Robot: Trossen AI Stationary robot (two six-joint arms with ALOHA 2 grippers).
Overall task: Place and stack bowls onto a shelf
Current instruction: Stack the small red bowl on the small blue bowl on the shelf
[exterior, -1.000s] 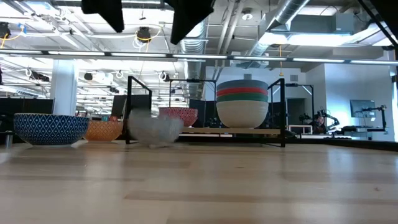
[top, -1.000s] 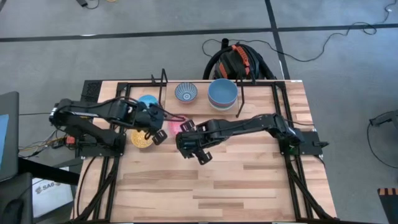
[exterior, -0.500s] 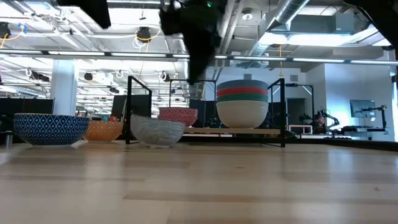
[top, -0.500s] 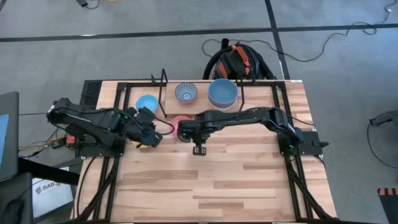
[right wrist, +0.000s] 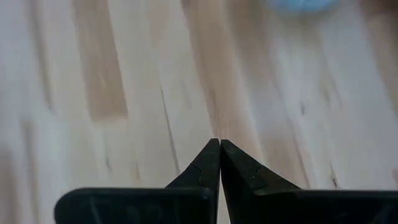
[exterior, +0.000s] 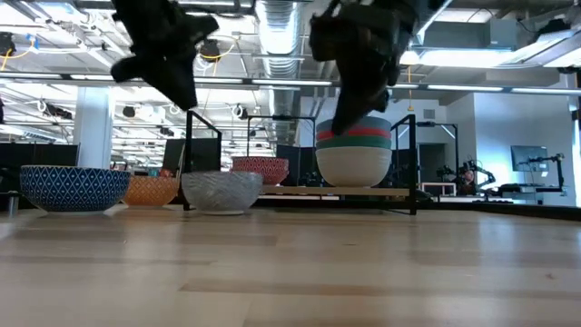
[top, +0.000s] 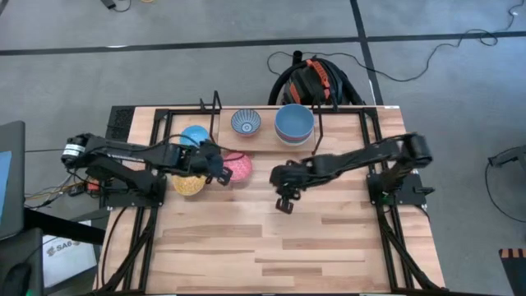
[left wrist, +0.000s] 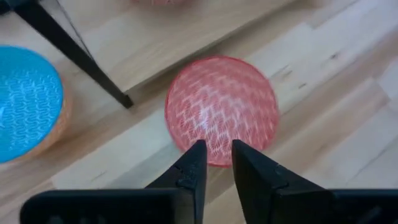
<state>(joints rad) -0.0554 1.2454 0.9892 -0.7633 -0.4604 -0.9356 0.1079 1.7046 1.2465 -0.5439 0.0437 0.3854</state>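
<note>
A pink speckled bowl [top: 239, 167] [left wrist: 221, 112] sits upright on the table in front of the shelf [top: 217, 111] [exterior: 413, 163]. My left gripper [top: 216, 164] [left wrist: 216, 148] hovers open with a narrow gap over the bowl's rim; the low view shows it [exterior: 186, 95] well above the bowl [exterior: 222, 192]. My right gripper [top: 283, 197] [right wrist: 219, 146] is shut above bare table, right of the bowl. A blue-white patterned bowl [top: 246, 122] and a stack topped by the larger blue bowl [top: 293, 123] [exterior: 354, 150] rest on the shelf.
A light blue bowl [top: 195, 135] [left wrist: 28, 102] and a yellow bowl [top: 187, 183] stand on the table left of the shelf, close under my left arm. A black shelf post [left wrist: 74, 56] rises beside the pink bowl. The table's near half is bare wood [top: 288, 247].
The pink bowl has settled on the table a little right of where it was. My right gripper went to the bowl, then drew away a little to the right. My left gripper moved right and now hangs over the bowl.
</note>
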